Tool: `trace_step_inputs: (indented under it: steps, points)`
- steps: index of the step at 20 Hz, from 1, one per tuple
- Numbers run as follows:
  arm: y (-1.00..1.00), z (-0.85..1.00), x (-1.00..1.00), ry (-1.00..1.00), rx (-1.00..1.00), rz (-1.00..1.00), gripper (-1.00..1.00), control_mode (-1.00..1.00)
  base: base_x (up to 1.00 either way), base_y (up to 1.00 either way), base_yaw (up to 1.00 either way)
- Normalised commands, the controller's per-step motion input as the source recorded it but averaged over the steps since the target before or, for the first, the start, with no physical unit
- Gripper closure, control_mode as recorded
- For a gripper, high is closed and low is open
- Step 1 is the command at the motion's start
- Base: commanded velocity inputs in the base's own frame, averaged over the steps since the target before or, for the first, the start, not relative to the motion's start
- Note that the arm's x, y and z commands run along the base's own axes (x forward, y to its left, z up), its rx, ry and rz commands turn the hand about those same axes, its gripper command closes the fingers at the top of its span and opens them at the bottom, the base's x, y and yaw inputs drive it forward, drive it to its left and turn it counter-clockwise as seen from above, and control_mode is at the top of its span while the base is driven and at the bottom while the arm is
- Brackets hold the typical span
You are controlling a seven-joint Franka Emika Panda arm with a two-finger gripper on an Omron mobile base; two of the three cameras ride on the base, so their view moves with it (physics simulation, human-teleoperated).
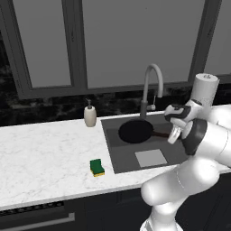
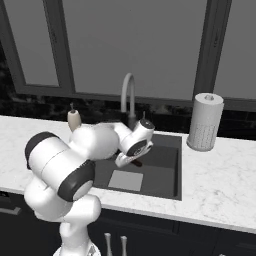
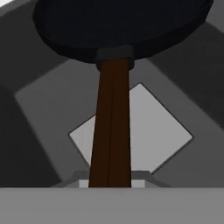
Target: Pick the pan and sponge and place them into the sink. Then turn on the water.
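The black pan (image 1: 135, 131) hangs over the back left part of the dark grey sink (image 1: 126, 158), apart from its floor. My gripper (image 1: 173, 134) is shut on the pan's brown handle (image 3: 111, 127), which runs from the hand up to the pan (image 3: 122, 22) in the hand view. Below the handle lies the sink's lighter grey patch (image 3: 153, 131). In the right base view the gripper (image 2: 132, 159) is low over the sink (image 2: 162, 170), and my arm hides the pan. The green and yellow sponge (image 1: 96, 167) lies on the white counter, left of the sink. No water runs from the gooseneck faucet (image 1: 151, 83).
A beige soap dispenser (image 1: 90, 116) stands behind the sink's left corner. A white paper-towel roll (image 2: 206, 122) stands on the counter to the right of the sink. The faucet (image 2: 128, 95) rises at the sink's back edge, under dark windows.
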Motion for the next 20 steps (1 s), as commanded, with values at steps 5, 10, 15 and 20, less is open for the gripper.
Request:
trace_step_inputs:
  steps: [5,10,15,20]
  points:
    - [0.0,-0.58,0.23,0.04,0.0,0.04,1.0,-1.0,0.0,0.0,0.0]
    - [0.0,-0.56,0.05,0.12,0.0,0.03,1.0,-1.0,0.0,0.0,0.0]
    - [0.0,-0.5,0.35,0.22,0.0,0.0,1.0,-1.0,0.0,0.0,0.0]
    - [0.0,-0.29,0.56,0.09,0.02,-0.01,1.0,-1.0,0.0,0.0,0.0]
